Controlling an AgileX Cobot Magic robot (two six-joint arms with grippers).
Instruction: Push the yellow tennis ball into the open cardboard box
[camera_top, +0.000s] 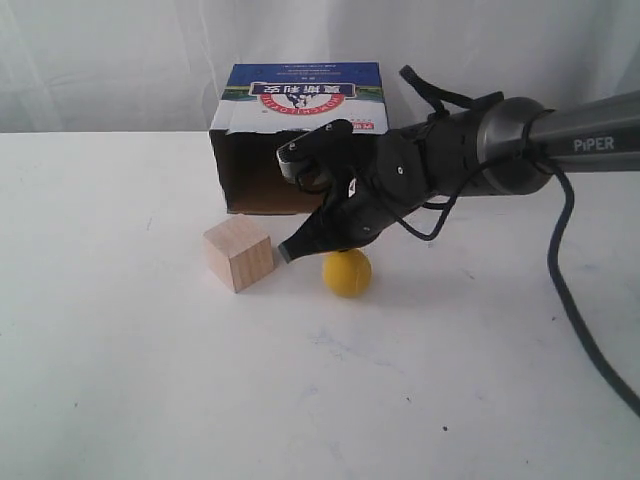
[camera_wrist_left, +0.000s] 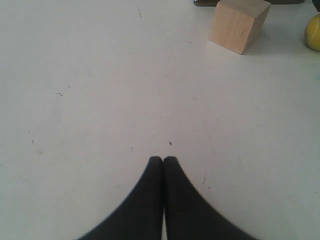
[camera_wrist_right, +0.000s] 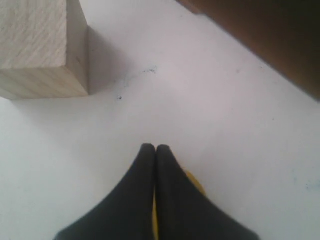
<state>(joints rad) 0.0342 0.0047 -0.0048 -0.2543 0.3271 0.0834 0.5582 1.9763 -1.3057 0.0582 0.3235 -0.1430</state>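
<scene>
The yellow tennis ball (camera_top: 347, 272) rests on the white table in front of the open cardboard box (camera_top: 296, 110), whose dark opening faces the ball. My right gripper (camera_top: 286, 250) is shut and empty, hovering just above and to the left of the ball, between it and the box. In the right wrist view the ball (camera_wrist_right: 196, 184) peeks out from under the shut right gripper (camera_wrist_right: 154, 148). The left gripper (camera_wrist_left: 163, 160) is shut over bare table, far from the ball (camera_wrist_left: 313, 32), and does not show in the exterior view.
A pale wooden cube (camera_top: 238, 254) stands just left of the ball and in front of the box's left corner, close to the right fingertips. It also shows as the cube (camera_wrist_left: 237, 23) and the cube (camera_wrist_right: 42, 47). White curtain hangs behind the table.
</scene>
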